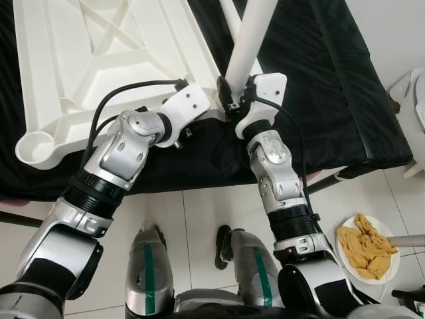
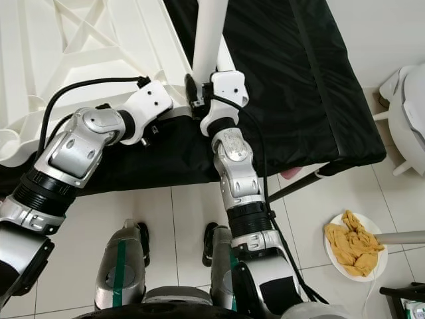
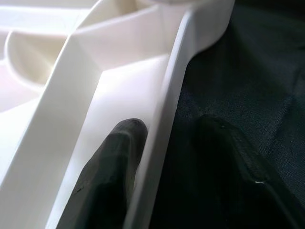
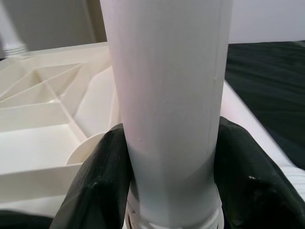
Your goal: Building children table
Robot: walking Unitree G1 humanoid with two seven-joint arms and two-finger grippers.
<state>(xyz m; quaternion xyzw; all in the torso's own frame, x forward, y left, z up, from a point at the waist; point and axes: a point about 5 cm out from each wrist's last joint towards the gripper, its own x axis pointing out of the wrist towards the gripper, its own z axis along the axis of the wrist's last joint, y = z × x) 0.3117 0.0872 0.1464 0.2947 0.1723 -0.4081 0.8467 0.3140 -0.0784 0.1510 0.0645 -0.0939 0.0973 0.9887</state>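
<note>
Only my right pincer clamped on a table part.
My right gripper squeezes the white leg; my left gripper has the tabletop rim between its open fingers.

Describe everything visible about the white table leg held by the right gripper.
The table leg is a smooth, round, white tube, seemingly plastic. It stands nearly upright, leaning slightly, at a corner of the upturned white tabletop lying on a black cloth. The right gripper clamps it near the base, a finger on each side. Its upper end runs out of view.
</note>
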